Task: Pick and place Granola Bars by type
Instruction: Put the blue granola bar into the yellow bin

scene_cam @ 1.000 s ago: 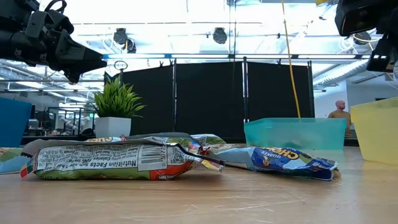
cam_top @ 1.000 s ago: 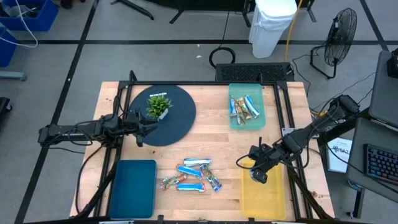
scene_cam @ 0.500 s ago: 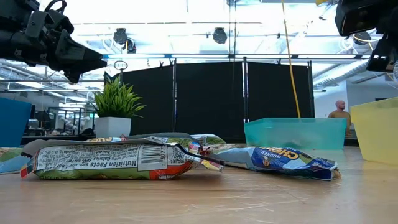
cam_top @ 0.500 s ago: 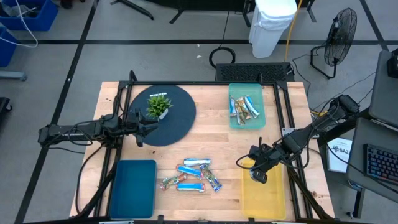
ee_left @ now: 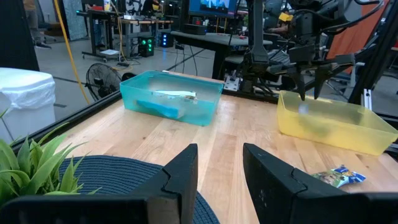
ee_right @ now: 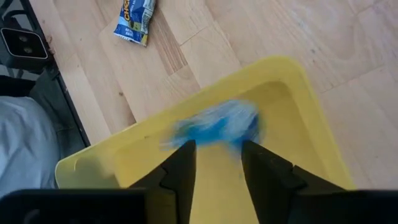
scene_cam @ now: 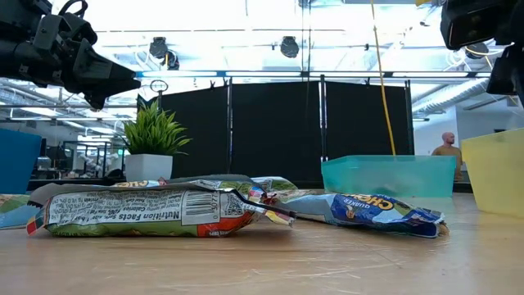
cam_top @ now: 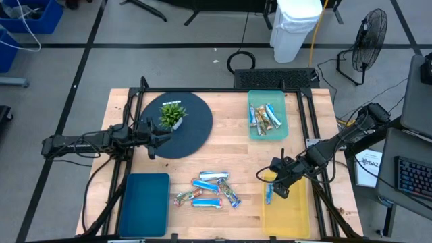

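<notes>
The right gripper (cam_top: pixel 276 190), fingers spread, drops a blue bar (ee_right: pixel 217 124) into the yellow tray (cam_top: pixel 297 216); next it needs another bar from the pile (cam_top: pixel 208 190). The left gripper (cam_top: pixel 152 138) waits, parted, over the bench (cam_top: pixel 229 142).

Motion-blurred blue bar (ee_right: pixel 214 127) inside the yellow tray (ee_right: pixel 311 134), its wrapper print unreadable.

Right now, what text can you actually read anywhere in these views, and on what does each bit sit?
"Nutrition Facts" on the silver-backed wrapped granola bar nearest the low camera; the fine print beside it is too small to read.
"CHE", partly creased, on the blue wrapped granola bar to its right.
Lettering on the blue-and-white wrapped bar lying on the wooden table reads "CHE".
</notes>
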Controlling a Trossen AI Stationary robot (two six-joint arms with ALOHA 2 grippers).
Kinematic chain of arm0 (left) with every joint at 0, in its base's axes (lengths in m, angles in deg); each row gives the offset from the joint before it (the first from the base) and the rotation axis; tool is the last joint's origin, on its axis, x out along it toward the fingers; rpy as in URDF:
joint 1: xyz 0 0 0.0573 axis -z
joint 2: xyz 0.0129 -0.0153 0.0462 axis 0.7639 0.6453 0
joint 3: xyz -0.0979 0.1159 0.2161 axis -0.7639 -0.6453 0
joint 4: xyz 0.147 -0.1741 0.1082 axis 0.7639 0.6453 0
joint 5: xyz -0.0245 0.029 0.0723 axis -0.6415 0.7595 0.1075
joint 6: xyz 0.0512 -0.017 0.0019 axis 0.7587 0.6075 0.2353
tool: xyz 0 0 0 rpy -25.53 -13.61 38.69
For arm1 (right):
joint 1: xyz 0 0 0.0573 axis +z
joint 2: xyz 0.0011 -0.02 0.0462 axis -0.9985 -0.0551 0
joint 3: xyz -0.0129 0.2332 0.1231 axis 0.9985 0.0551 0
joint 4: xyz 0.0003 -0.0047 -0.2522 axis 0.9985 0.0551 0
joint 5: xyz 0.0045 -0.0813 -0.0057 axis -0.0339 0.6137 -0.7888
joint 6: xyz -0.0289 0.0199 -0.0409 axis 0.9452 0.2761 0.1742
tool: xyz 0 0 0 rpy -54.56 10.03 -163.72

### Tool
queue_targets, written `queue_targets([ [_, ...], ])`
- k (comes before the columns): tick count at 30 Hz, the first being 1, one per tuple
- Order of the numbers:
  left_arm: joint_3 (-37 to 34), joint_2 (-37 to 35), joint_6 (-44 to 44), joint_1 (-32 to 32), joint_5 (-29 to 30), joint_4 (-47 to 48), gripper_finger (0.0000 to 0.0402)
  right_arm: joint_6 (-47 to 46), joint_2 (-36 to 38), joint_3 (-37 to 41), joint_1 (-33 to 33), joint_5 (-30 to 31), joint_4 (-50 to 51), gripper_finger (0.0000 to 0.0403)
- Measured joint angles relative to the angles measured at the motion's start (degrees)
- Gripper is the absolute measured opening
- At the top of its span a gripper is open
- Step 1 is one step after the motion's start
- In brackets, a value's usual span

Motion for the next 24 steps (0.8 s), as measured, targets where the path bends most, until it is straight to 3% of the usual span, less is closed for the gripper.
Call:
queue_targets([
  [7,0.0,0.01,-0.02,-0.02,0.0,0.0,0.0131,0.2,0.0,0.0,-0.01,0.02,-0.08,0.0138],
  [10,0.0,0.01,-0.02,-0.01,0.0,0.0,0.0132,4.0,0.0,0.0,-0.27,2.86,-3.97,0.0138],
  [15,0.0,0.0,-0.02,-0.02,0.02,0.0,0.0131,22.81,-0.42,0.0,-2.17,8.74,-25.44,0.0135],
  [19,0.0,0.0,-0.02,-0.02,0.0,-0.02,0.0132,40.4,-2.77,-0.02,-3.58,8.63,-46.14,0.0135],
  [24,0.0,0.01,-0.02,0.0,0.01,-0.02,0.0132,51.68,-7.33,-0.04,-7.07,5.44,-52.37,0.014],
])
